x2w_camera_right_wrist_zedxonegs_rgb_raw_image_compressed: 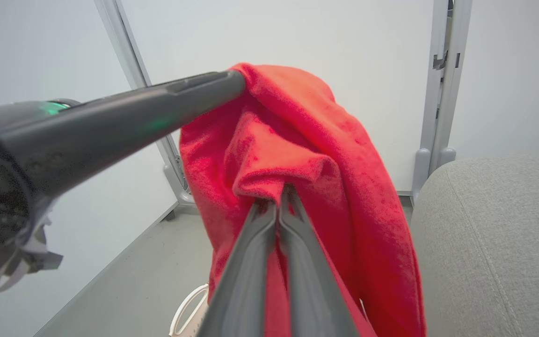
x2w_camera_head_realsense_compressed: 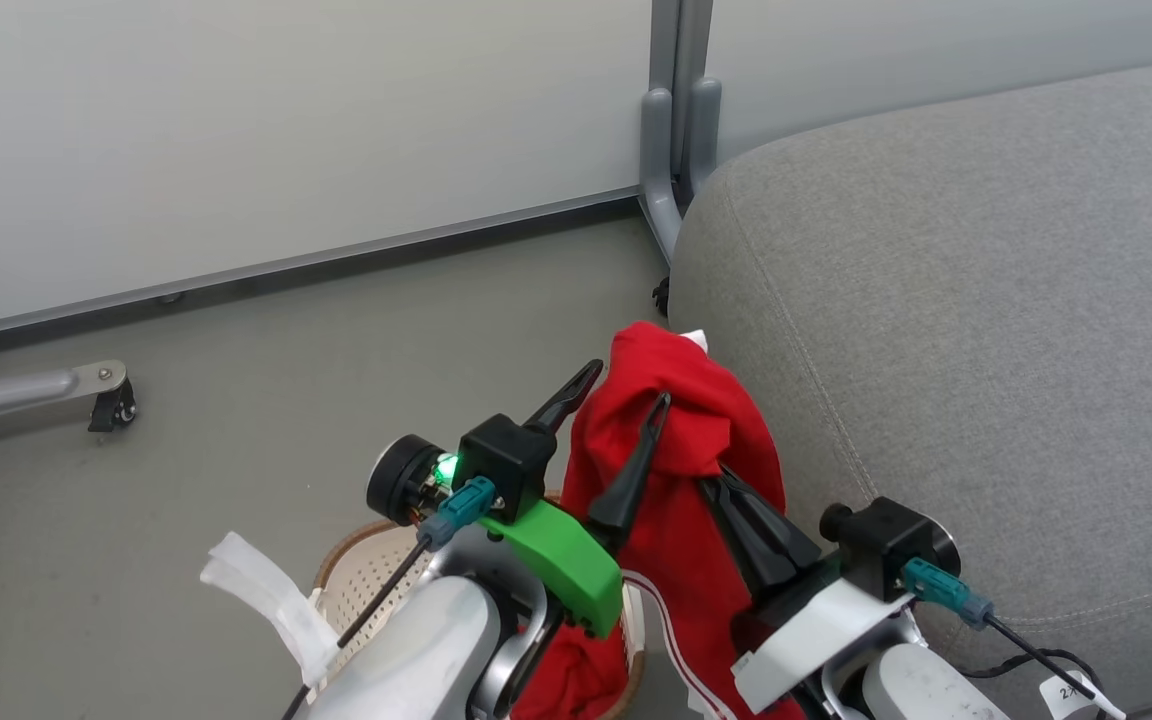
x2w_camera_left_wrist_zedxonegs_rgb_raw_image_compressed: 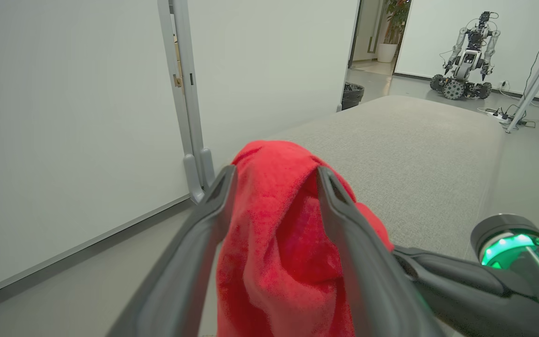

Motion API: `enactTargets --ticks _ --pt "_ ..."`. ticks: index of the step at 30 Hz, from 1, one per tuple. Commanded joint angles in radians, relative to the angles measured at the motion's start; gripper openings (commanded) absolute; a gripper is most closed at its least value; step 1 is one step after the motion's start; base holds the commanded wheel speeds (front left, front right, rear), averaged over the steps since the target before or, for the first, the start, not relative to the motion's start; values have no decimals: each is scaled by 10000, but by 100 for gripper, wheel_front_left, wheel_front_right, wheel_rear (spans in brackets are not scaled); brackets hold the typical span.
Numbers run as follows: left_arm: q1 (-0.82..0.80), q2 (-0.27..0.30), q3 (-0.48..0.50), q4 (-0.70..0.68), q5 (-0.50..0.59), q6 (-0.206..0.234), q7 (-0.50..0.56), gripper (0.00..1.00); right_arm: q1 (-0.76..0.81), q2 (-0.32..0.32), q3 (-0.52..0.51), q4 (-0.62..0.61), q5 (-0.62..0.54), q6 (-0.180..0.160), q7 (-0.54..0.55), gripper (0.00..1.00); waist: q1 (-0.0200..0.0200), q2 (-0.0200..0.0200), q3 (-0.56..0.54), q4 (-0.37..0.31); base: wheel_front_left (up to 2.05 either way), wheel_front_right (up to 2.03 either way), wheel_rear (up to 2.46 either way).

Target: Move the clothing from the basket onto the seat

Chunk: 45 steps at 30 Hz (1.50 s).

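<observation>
One clothing (x2w_camera_right_wrist_zedxonegs_rgb_raw_image_compressed: 344, 154) fold in right tool (x2w_camera_right_wrist_zedxonegs_rgb_raw_image_compressed: 279, 195)

One marking can be read. At the lower right corner of the head view, a small white tag (x2w_camera_head_realsense_compressed: 1073, 692) is fixed to a thin black cable (x2w_camera_head_realsense_compressed: 1031, 650), and the dark characters "2X" are printed on it. The rest of the print is cut off by the frame edge and cannot be made out.
</observation>
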Motion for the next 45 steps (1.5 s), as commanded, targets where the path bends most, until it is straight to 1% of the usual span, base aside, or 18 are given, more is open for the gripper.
enactTargets --ticks 1,6,10,21,25,29,35,40,45 --pt "-12 135 -25 6 -94 28 92 100 83 17 -40 -72 -8 -3 -30 0 0 0 14 11 0 0 0" --pt "5 266 -76 -54 -114 -8 230 100 134 4 -91 -81 -5 -3 -30 0 0 0 42 54 0 0 0" --pt "14 312 -60 -86 -138 66 249 100 141 -5 -117 -47 -2 -3 -30 0 0 0 50 83 0 0 0" --pt "51 359 -106 -49 -172 142 102 100 100 -57 -174 -106 -6 -3 -30 0 0 0 91 62 0 0 0" --pt "117 446 -67 13 -45 249 -96 100 154 -98 -342 -229 -63 -3 -30 0 0 0 135 -44 0 0 0" --pt "280 655 66 65 -27 397 -371 100 166 -162 -571 -518 -137 -3 -30 0 0 0 201 -311 0 0 0" --pt "641 1051 440 -67 34 728 -990 100 211 -262 -1038 -1081 -258 -3 -32 0 0 0 363 -910 0 0 0" --pt "1274 1423 934 -432 -40 987 -1476 100 385 -343 -1486 -1695 -397 -3 -32 0 0 0 580 -1590 0 0 0" --pt "1837 1719 1382 -845 174 1228 -1632 100 658 -445 -1946 -2374 -542 -3 -30 0 0 0 836 -2192 0 0 0"
